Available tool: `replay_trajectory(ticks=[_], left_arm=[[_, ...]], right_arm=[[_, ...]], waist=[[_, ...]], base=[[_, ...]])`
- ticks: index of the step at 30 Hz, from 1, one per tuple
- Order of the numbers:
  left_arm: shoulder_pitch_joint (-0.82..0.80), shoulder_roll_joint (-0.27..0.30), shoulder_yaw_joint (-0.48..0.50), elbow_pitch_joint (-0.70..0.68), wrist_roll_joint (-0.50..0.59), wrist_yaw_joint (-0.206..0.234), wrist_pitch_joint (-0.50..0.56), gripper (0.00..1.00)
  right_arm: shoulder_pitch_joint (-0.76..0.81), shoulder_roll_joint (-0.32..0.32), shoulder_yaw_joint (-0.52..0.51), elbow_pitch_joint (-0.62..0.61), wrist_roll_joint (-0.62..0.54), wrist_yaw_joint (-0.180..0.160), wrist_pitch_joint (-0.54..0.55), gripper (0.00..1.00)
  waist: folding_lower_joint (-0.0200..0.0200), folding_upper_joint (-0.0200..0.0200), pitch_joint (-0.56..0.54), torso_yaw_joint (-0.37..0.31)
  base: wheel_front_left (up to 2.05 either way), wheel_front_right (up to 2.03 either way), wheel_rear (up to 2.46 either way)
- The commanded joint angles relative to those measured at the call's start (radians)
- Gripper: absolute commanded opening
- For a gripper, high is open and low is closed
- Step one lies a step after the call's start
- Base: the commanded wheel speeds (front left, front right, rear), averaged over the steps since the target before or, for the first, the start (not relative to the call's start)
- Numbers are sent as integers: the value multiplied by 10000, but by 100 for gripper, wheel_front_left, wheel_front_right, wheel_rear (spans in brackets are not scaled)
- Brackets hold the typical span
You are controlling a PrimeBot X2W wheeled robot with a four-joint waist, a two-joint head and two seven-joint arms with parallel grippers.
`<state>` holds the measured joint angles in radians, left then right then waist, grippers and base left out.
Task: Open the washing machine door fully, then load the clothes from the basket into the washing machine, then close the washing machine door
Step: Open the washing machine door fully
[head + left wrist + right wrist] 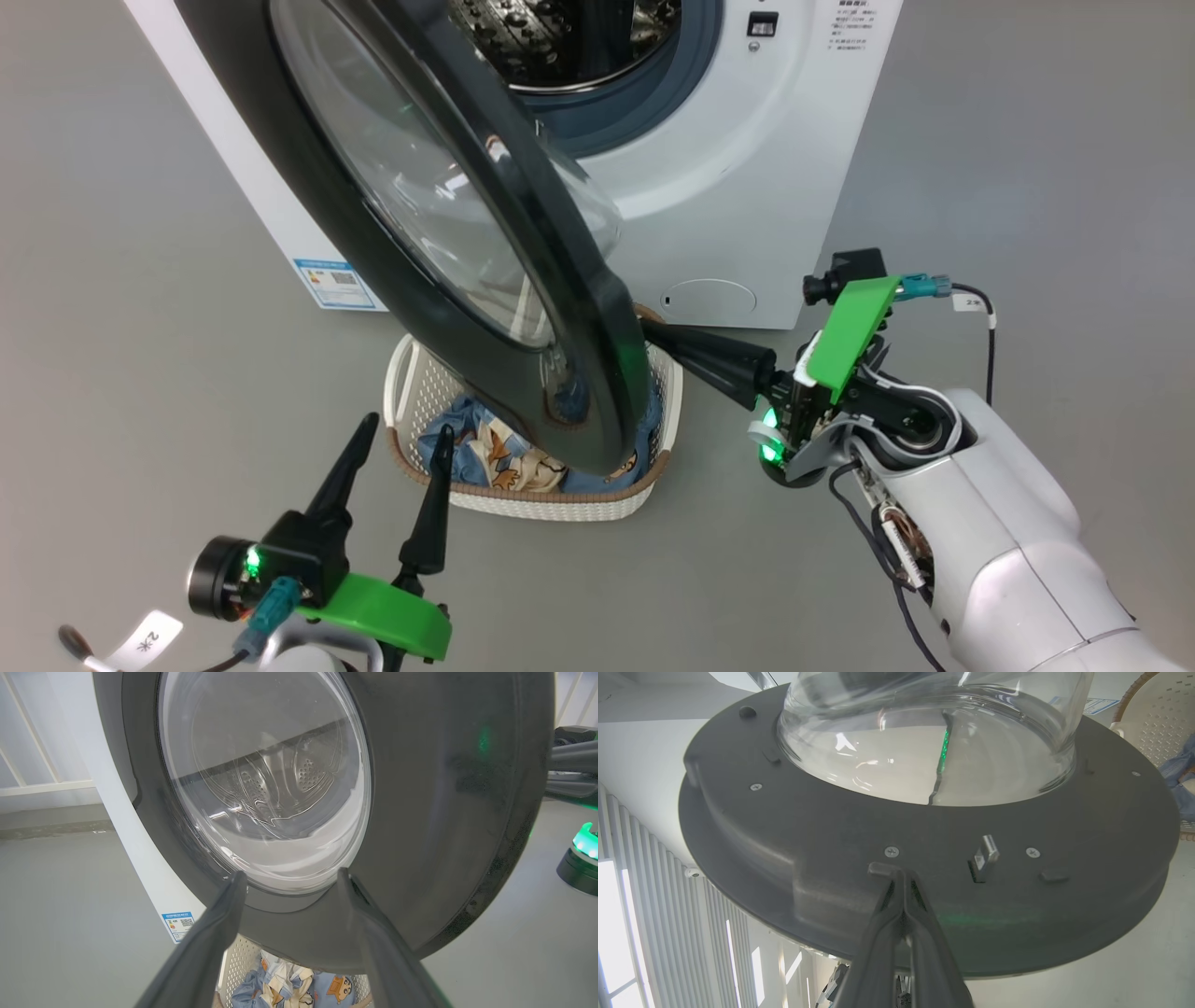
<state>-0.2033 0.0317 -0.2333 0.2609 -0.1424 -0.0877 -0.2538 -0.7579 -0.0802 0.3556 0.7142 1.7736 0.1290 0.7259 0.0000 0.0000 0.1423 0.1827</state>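
The washing machine door (579,308) stands partly open, swung out from the washing machine (747,140) and hanging over the basket (415,383) on the floor in front of it. The right hand (896,870) has its two fingers pressed together with nothing between them, and their tips rest against the inner face of the door's black ring, just beside the metal latch (985,856). I judge this to be a push to swing the door wider. The left hand (407,427) is spread wide and empty, hovering near the basket's front rim and facing the door's outer side.

So the first step looks under way but not finished, since the door is not yet fully back. The clothes (495,457) lie in the basket under the door, and the part of the steel drum (560,37) that shows holds no cloth. Loading the clothes and closing the door are both left to do
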Motion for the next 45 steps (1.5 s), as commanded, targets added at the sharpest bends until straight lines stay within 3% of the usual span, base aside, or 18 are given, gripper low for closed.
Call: replay_trajectory(ticks=[1,13,21,30,38,39,40,42,45], left_arm=[[-29,185,337,-180,112,-91,-80,100],[21,185,368,-186,86,-121,-80,100],[-5,185,405,-137,38,-108,-80,100],[10,185,549,-105,97,-106,-80,100],[119,185,657,-19,167,-155,-80,100],[153,185,680,-15,171,-156,-80,100],[177,185,694,-13,175,-160,-80,100],[212,185,740,-2,191,-171,-80,100],[249,185,786,1,224,-188,-80,100]], right_arm=[[44,299,265,-338,160,17,-59,0],[50,300,614,-228,422,17,-456,0],[159,183,97,-630,385,17,-1292,0],[1274,-453,-925,-2296,140,17,-2414,0],[3318,-1082,-1511,-4483,-1162,17,-4020,0],[3633,-1091,-1571,-4744,-1257,17,-4196,11],[3938,-1112,-1656,-4979,-1349,17,-4387,35],[4483,-1190,-1743,-5383,-1629,17,-4727,100],[5120,-1230,-1851,-5820,-1975,17,-5207,100]], waist=[[0,0,-56,5],[0,0,-75,-50],[0,0,-96,-197],[0,0,-180,-675],[0,0,-451,-1098],[0,0,-491,-1154],[0,0,-513,-1195],[0,0,-564,-1300],[0,0,-608,-1438]], base=[[0,0,0],[0,0,0],[0,0,0],[0,0,0],[0,0,0],[0,0,0],[0,0,0],[0,0,0],[0,0,0]])
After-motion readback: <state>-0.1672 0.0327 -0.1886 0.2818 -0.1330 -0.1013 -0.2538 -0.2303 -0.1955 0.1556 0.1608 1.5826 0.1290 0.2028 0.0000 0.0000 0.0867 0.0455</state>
